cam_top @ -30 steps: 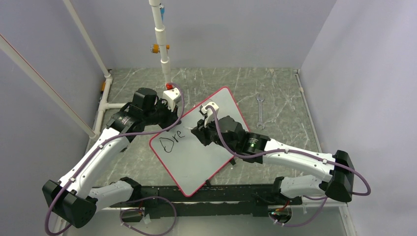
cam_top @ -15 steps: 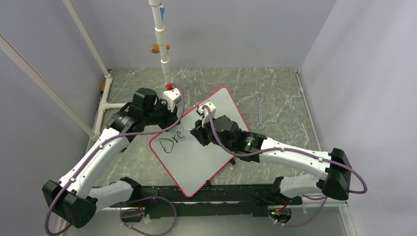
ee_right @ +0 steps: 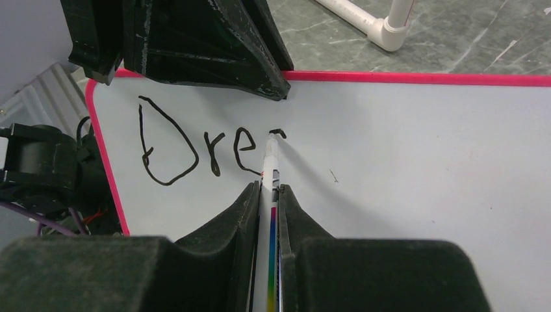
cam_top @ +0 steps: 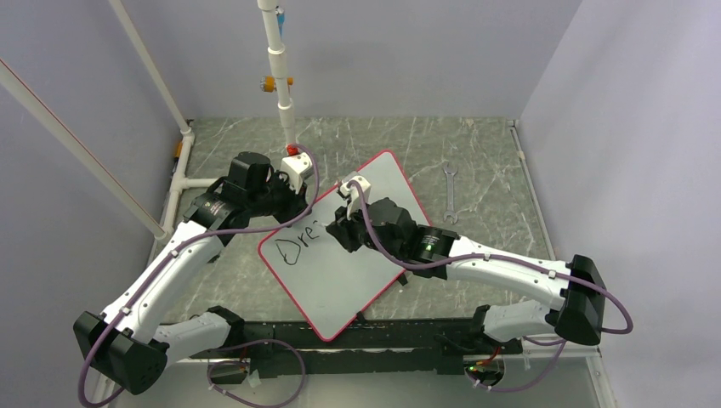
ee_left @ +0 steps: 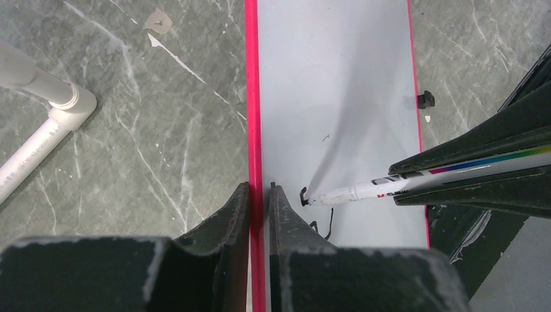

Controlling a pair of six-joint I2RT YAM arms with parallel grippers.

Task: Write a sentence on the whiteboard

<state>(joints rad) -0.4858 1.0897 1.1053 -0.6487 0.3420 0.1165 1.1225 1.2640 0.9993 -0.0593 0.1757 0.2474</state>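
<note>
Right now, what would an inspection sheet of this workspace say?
Surface: table, grey marbled, scuffed.
Job's things: whiteboard flat, askew; sentence reads "Dre", next letter started.
Clutter: wrench right of the board; small black piece by its edge.
Tools: left tool clamps the board's red rim; right tool holds marker, tip on board.
Cables: purple cables run along both arms.
Surroundings: white pipe frame, grey walls.
</note>
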